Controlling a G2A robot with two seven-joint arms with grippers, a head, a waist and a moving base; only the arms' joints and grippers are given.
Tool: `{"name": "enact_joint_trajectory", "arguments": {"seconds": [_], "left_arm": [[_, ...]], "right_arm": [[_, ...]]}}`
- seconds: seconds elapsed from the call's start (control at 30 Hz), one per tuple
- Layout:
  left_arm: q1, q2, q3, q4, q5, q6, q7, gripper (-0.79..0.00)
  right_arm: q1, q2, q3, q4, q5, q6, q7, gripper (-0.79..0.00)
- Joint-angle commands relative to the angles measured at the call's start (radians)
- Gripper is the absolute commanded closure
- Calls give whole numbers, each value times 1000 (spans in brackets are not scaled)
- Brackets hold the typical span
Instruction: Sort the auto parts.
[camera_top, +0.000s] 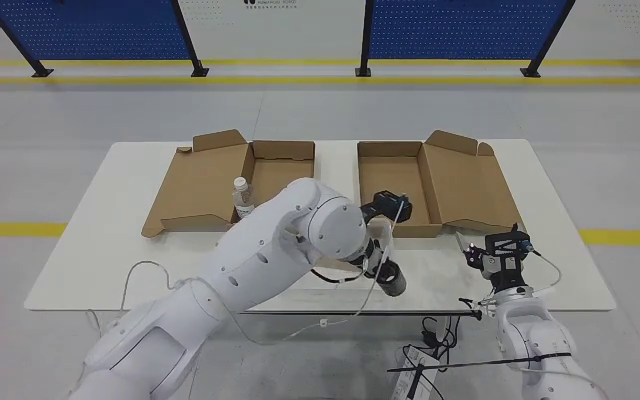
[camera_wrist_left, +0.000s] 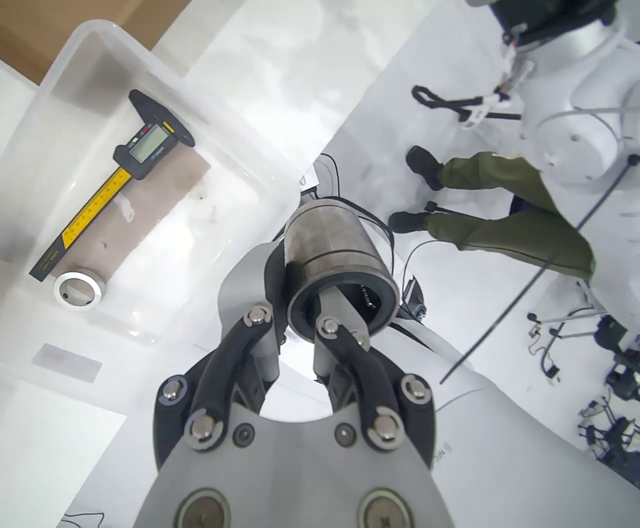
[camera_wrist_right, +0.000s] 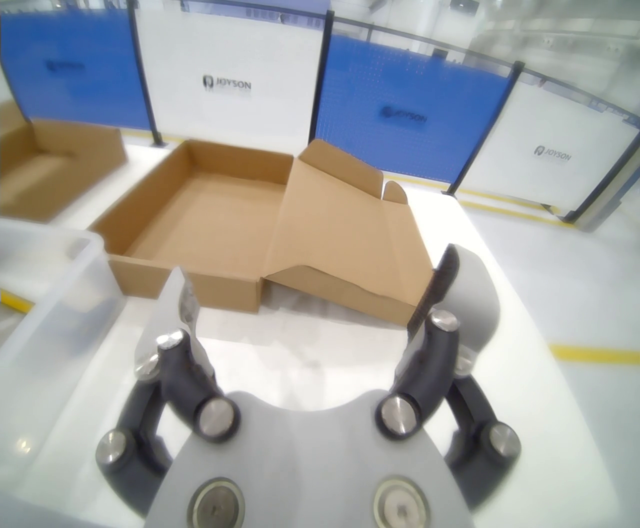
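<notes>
On the far left of the white tabletop I see an open cardboard box, its lid flap laid flat to the left. A small clear bottle with a white cap stands upright at that box's front edge.

Toward the middle, the left arm reaches across the tabletop. The left gripper is closed on a short, dark metal cylinder with a hollow bore. One of its fingers presses the cylinder's outer wall and the other sits inside the bore, so the wall is pinched between them. In the top view the cylinder is near the tabletop's front edge, in front of the right-hand box.

In the left wrist view, a clear plastic bin sits just beside the held cylinder, and the cylinder is outside it. Inside the bin lies a digital caliper with a yellow scale, partly on a brown card. A flat metal ring lies near the caliper's far tip.

Right of centre is a second open cardboard box, with its lid flap folded out to the right.

Farthest right, the right gripper hangs over the tabletop near the front edge, in front of that flap. Its fingers are spread wide apart and hold nothing.
</notes>
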Motion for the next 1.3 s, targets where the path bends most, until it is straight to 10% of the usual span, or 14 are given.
{"name": "enact_joint_trajectory", "arguments": {"seconds": [0.0, 0.8, 1.27], "left_arm": [[-28, 17, 21, -20, -47, 0, 0, 0], [-154, 195, 47, -153, -454, -12, 0, 0], [-181, 232, 31, -84, -359, 63, 92, 0]], "right_arm": [[0, 0, 0, 0, 0, 0, 0, -785], [0, 0, 0, 0, 0, 0, 0, -785], [0, 0, 0, 0, 0, 0, 0, -785]]}}
